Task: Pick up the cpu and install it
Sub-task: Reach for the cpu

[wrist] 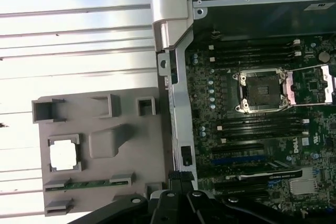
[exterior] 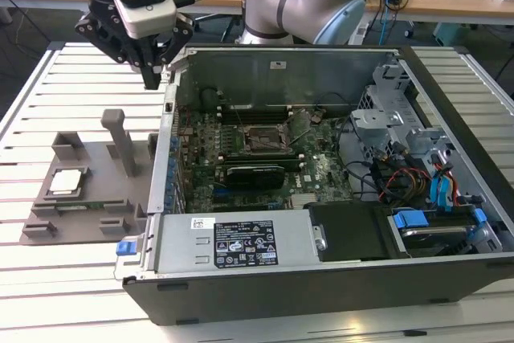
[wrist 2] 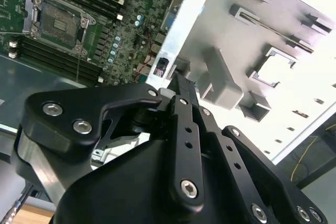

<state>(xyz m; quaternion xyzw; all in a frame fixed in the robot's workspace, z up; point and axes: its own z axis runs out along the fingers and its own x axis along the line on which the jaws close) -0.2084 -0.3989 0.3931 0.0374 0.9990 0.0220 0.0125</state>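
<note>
**Helper:** Where are the fingers right now?

**Me:** I see the fingers (exterior: 152,78) up in the air, right by the side wall of the computer case (exterior: 265,283). They are squeezed together, and they hold nothing.

**Helper:** And where is the cpu?

**Me:** The cpu (exterior: 66,181) is down below the fingers, off to the exterior view's left of them and well apart from them. It lies flat in its own little square spot on the grey tray (exterior: 96,154). The tray sits on the tabletop (exterior: 48,295), just beside the case. In the first wrist view I see the cpu (wrist: 63,155) there too, shiny side up. Nothing touches it.

**Helper:** Where does it have to go?

**Me:** Into the socket (exterior: 261,140) on the green board inside the case. That is on the other side of the fingers from the tray, and lower than them. In the first wrist view the socket (wrist: 261,92) looks open, with its metal flap swung aside and no chip in it.

**Helper:** So how much of the job is done?

**Me:** I think it has hardly begun. The cpu is not picked up and not put in. Both parts of the job are left.
</note>
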